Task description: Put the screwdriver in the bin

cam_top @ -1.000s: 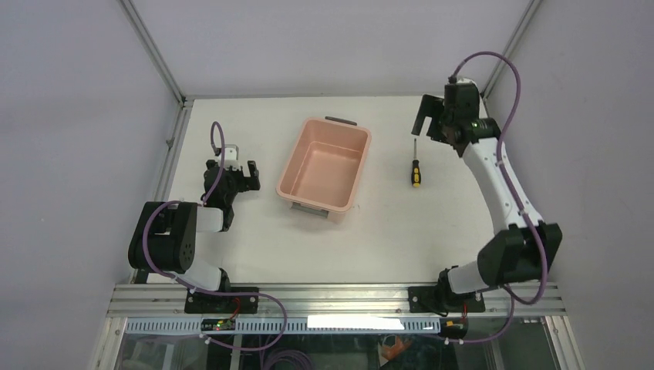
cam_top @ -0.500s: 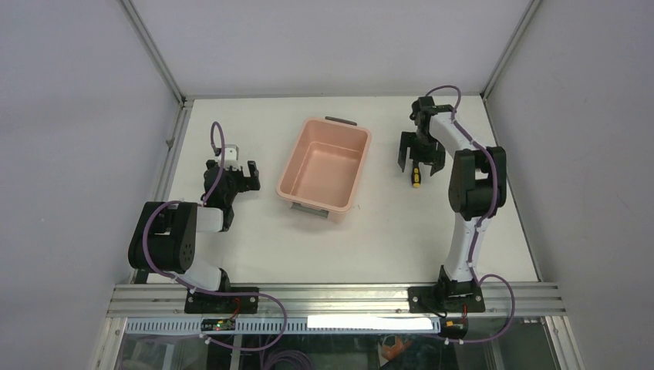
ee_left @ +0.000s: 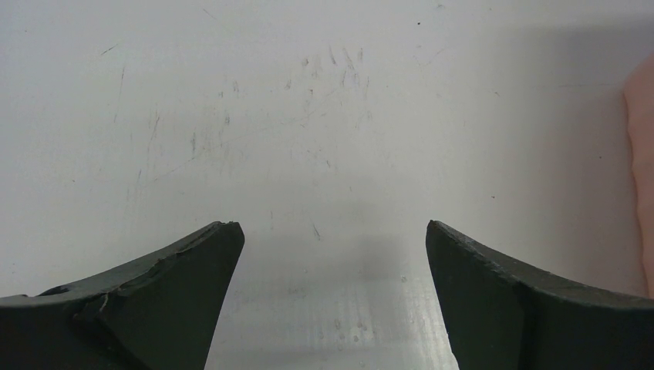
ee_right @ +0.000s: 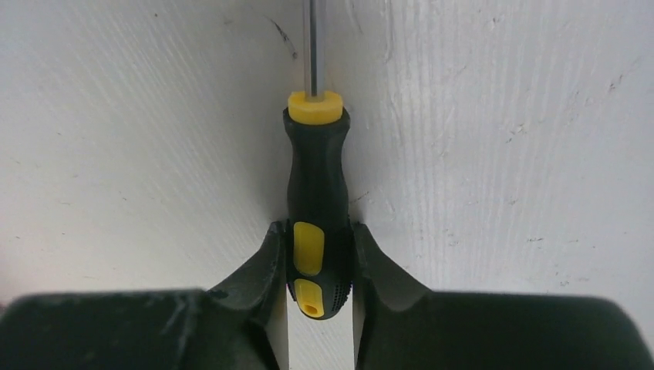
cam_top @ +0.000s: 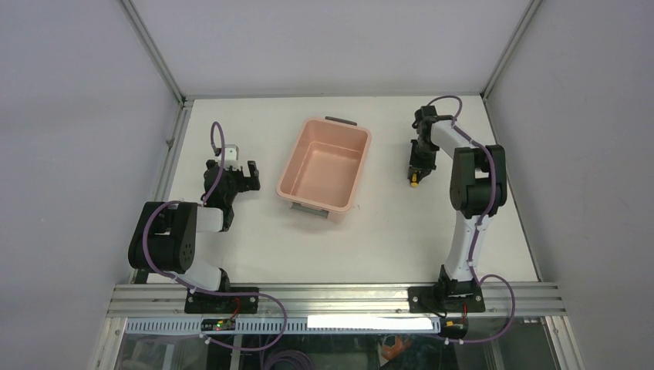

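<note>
Since half a second ago the right gripper (cam_top: pixel 416 169) has drawn its fingers in from a wide straddle and is now pinching the screwdriver (cam_top: pixel 415 183), while the left arm has not shifted. On the left, that arm is sitting folded low over the table (cam_top: pixel 370 247), elbow tucked back by its base and forearm reaching away from the near edge. The left gripper (cam_top: pixel 240 174) is hovering with its jaws spread wide. Its wrist view is showing only scuffed white surface between the dark fingers (ee_left: pixel 185 270), plus a pink sliver of the bin (ee_left: pixel 642 154) cut off at the right edge. The bin (cam_top: pixel 339 126) is standing in the middle, slightly skewed, a grey handle at each short end. Right of it and well apart, the right arm is rising from its base, bending at a high elbow and doubling back toward the far side. The wrist is turned so the gripper is pointing down at the table. From above the screwdriver is almost wholly hidden under the gripper – only the yellow butt end is peeking out on the near side. The right wrist view is making things clearer: the right gripper (ee_right: pixel 320 231) is clamping the black-and-yellow handle near its butt. The screwdriver (ee_right: pixel 318 177) is running straight away from the camera over the table, its thin shaft cut off by the top edge, tip out of sight. Whether it is resting on the table or barely clear of it is hard to tell.
</note>
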`<state>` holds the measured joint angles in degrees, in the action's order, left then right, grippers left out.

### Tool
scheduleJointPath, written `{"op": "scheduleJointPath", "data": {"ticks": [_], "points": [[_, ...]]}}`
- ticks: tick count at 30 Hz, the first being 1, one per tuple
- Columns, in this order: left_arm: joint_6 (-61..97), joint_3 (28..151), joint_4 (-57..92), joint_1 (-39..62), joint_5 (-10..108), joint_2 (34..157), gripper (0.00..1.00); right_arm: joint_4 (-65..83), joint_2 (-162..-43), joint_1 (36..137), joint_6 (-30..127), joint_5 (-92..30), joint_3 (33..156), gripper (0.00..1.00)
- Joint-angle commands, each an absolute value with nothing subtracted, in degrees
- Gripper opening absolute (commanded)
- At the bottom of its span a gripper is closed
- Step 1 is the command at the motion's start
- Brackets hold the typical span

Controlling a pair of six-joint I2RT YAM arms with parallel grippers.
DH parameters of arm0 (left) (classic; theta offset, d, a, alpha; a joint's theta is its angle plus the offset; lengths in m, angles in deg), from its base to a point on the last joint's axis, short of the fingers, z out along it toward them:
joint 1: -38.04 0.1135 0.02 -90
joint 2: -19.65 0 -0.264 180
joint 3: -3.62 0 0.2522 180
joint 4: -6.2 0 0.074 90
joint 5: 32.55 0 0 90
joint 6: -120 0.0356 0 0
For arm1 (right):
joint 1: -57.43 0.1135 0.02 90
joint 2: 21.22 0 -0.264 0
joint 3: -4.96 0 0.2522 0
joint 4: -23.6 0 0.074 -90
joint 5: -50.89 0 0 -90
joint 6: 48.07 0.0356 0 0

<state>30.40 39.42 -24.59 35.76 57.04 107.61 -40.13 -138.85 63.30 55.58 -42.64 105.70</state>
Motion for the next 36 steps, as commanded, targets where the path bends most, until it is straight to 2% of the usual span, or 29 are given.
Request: {"op": "scheduleJointPath", "data": {"ticks": [1, 7, 11, 14, 20, 26, 31, 36], "points": [[29.5, 39.4, -26.1, 35.4, 56.7, 106.0, 0.99, -38.3, -135.8, 62.8, 54.0, -41.9, 105.6, 0.12], [29.5, 39.4, -26.1, 35.4, 56.7, 106.0, 0.99, -51.0, -126.6, 63.0, 54.8, -44.4, 114.0, 0.01], [29.5, 39.4, -26.1, 35.4, 56.6, 106.0, 0.99, -57.6, -123.8, 64.1, 56.6, -43.6, 120.6, 0.0], [29.5, 39.4, -26.1, 35.4, 56.7, 106.0, 0.99, -62.3, -123.4, 68.5, 58.0, -46.1, 127.8, 0.0], [29.5, 39.4, -26.1, 35.4, 56.6, 106.0, 0.99, -70.1, -128.9, 80.0, 61.5, -46.7, 149.5, 0.01], [29.5, 39.4, -26.1, 35.4, 56.7, 106.0, 0.99, -68.7, -137.8, 90.9, 64.3, -42.9, 166.3, 0.01], [29.5, 39.4, -26.1, 35.4, 56.6, 106.0, 0.99, -59.4, -138.2, 94.8, 67.1, -42.4, 163.4, 0.01], [29.5, 39.4, -26.1, 35.4, 56.7, 106.0, 0.99, -49.3, -134.5, 97.6, 69.6, -47.3, 147.5, 0.02]]}}
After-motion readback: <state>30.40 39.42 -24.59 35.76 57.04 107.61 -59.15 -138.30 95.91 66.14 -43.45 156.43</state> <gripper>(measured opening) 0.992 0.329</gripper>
